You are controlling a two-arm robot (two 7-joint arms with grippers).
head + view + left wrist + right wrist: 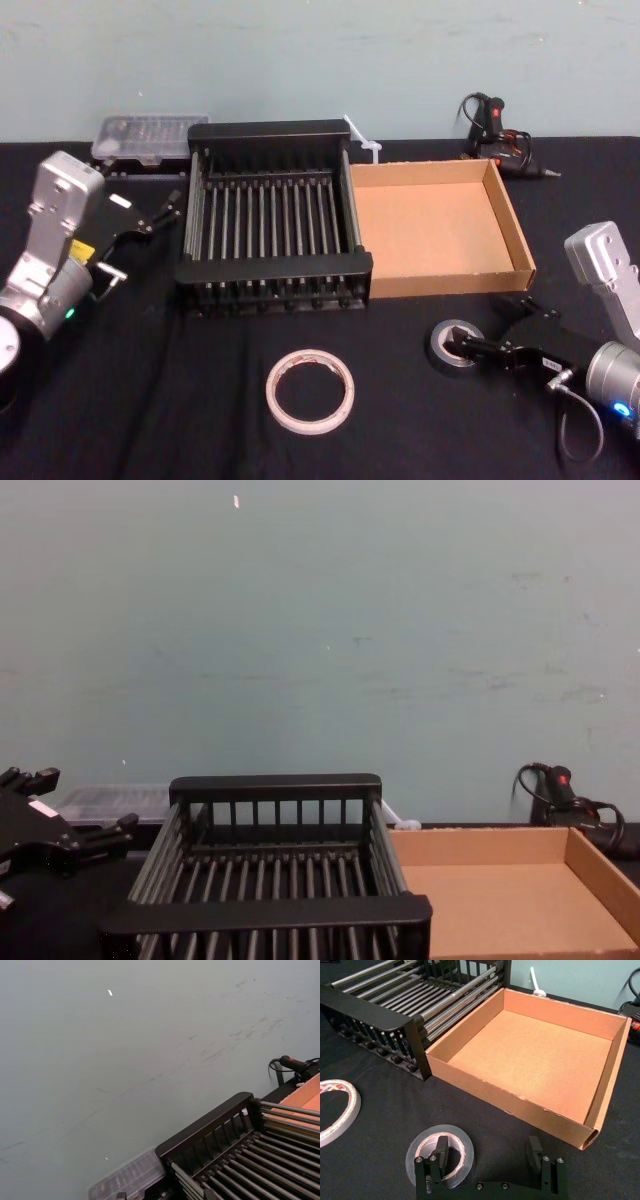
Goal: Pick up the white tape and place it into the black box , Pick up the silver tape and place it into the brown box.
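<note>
The white tape (310, 390) lies flat on the black cloth near the front, apart from both grippers; its edge shows in the right wrist view (351, 1105). To its right lies the smaller silver tape (452, 347) (440, 1132). My right gripper (495, 328) (489, 1152) is open and low over it, with one finger above the roll's core and the other outside on the side toward the brown box (440, 285) (510, 1102). The black box (275, 268) (365, 1007) stands left of the brown one, touching it. Left of the crate, my left gripper (150, 215) (65, 810) hangs open and holds nothing.
A clear plastic case (150, 138) sits beside the crate at the back left. A glue gun with its cord (495, 130) lies at the back right, and a small white object (365, 145) stands behind the boxes. A wall closes off the table's far edge.
</note>
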